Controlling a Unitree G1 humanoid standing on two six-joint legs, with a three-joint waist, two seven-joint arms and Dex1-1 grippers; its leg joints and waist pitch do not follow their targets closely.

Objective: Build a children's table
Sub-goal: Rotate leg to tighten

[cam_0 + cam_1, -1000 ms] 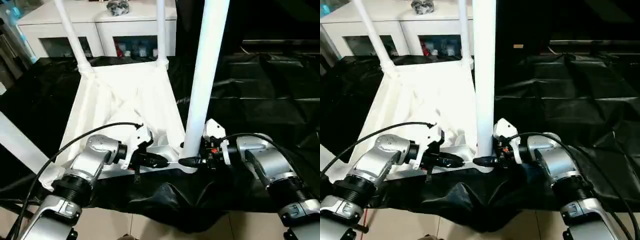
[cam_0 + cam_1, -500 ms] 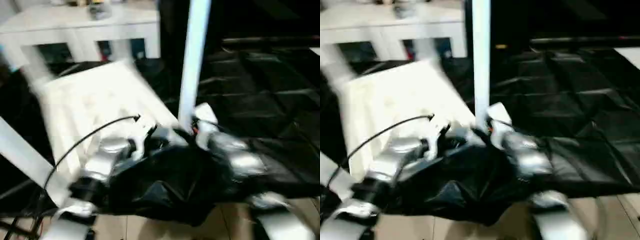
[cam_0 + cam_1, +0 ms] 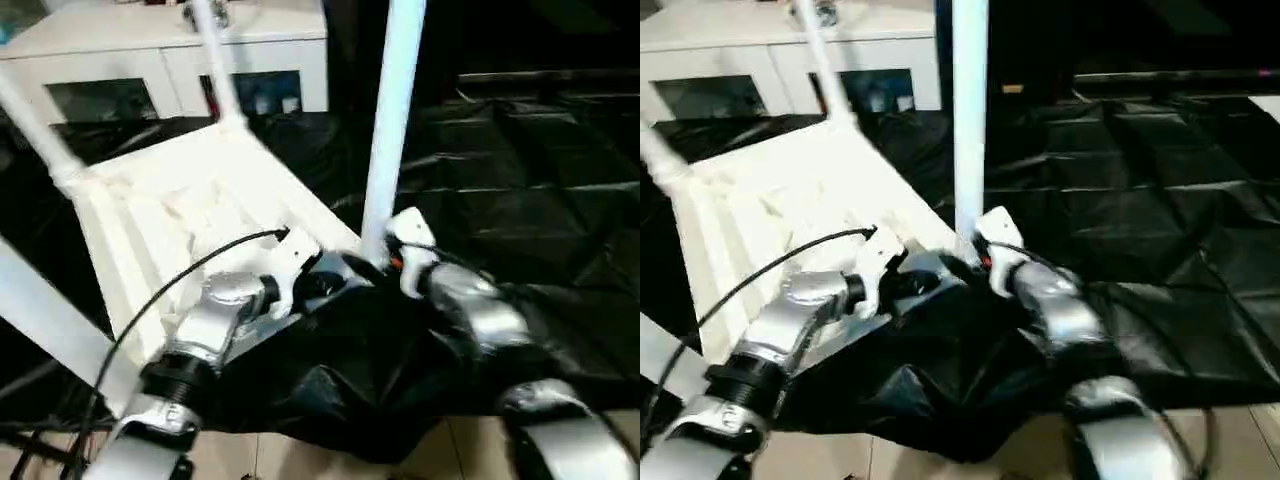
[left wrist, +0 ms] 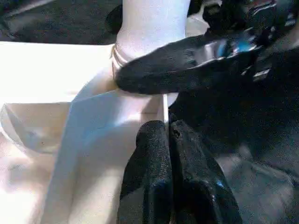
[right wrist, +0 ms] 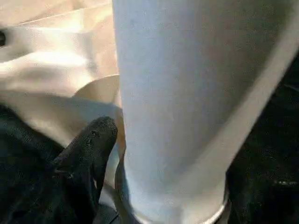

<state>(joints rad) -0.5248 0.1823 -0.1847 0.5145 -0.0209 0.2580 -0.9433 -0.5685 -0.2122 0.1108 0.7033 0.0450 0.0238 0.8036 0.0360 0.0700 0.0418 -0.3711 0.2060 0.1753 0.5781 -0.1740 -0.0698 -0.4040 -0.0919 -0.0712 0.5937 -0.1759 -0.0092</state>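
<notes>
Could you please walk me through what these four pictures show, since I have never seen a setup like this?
This is a humanoid robot with two silver arms, each ending in a black two-fingered claw. The two wide pictures come from cameras in its head, looking down over its forearms; the two close-ups come from cameras on its wrists.

On the black-draped work table lies a white children's table top, upside down, ribbed underside showing. White legs stand up from its corners; the near leg rises between the arms.

The left claw is shut, its fingers pinching the top's thin edge. The right claw sits at the base of the near leg; in its wrist picture one black finger lies beside the leg. A white cabinet stands behind.
</notes>
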